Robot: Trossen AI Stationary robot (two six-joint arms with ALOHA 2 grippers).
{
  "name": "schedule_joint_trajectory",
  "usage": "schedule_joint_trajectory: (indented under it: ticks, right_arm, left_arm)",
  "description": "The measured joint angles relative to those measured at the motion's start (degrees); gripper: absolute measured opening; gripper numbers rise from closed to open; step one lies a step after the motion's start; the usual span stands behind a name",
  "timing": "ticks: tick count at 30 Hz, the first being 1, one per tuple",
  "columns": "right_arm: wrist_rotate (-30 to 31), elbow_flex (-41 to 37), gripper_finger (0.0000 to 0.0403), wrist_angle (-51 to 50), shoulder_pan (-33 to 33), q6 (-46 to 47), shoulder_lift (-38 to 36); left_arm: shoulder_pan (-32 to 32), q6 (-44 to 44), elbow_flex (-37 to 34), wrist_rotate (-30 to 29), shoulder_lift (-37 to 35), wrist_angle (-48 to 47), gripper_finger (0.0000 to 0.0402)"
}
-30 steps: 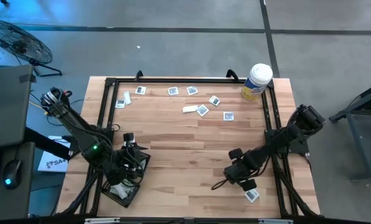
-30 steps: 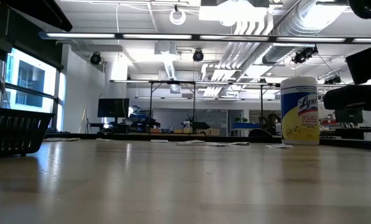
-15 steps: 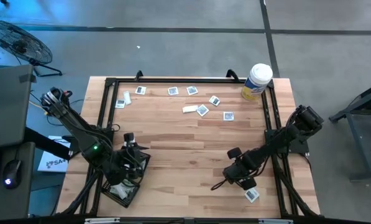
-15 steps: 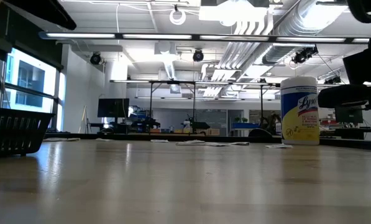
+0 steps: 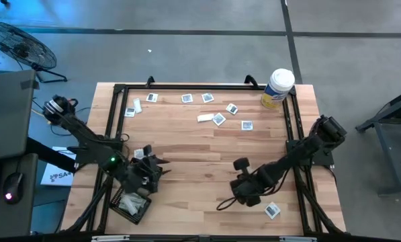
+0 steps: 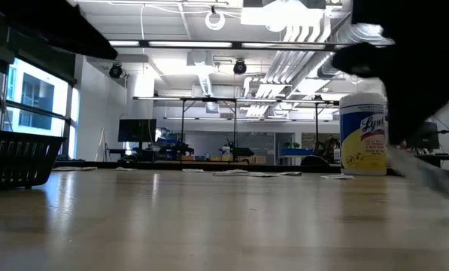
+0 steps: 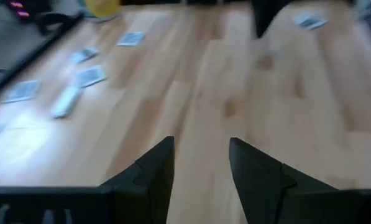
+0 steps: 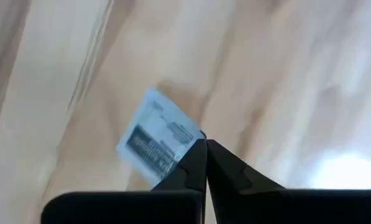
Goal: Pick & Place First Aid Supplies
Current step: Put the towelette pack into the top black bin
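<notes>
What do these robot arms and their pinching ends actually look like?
Both arms are dark, jointed and slim, with thin cables trailing off them. A small green light glows on the left arm. Each end effector, left and right, has two black, wedge-shaped fingers tapering to points.

We read "Lysol" in blue script on the canister's (image 6: 362,134) yellow-and-white label, a dark arm just to its right. On the white box (image 5: 54,176) beside the desk (image 5: 207,151) we make out "SA4". The packet (image 8: 160,142) carries dark printed lines, too blurred to read.
</notes>
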Motion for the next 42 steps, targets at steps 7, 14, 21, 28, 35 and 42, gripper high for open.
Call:
schedule_joint_trajectory:
  ticks: [7,14,21,28,35,42]
  right_arm:
    - [15.0,2.9,0.0001,7.3,-1.3,1.6,-0.1]
    - [21.4,2.9,0.0001,18.6,-3.9,4.3,-0.1]
    - [24.5,2.9,0.0000,25.1,-5.2,4.3,-0.2]
    - [25.1,2.9,0.0000,29.3,-5.3,4.1,-0.2]
    - [24.3,2.9,0.0000,29.5,-5.2,3.1,-0.2]
    - [22.0,2.9,0.0000,29.4,-5.2,3.0,-0.3]
  left_arm:
    - [8.4,11.2,-2.5,14.5,6.6,22.2,0.0184]
    - [16.7,18.8,-2.4,23.9,17.7,42.0,0.0240]
    - [21.9,18.9,0.2,32.1,26.9,51.6,0.0243]
    - [23.8,16.0,4.3,32.1,32.2,52.0,0.0243]
    - [23.6,16.4,5.0,32.0,32.6,51.6,0.0176]
    - [23.6,16.4,4.9,32.9,32.4,50.7,0.0015]
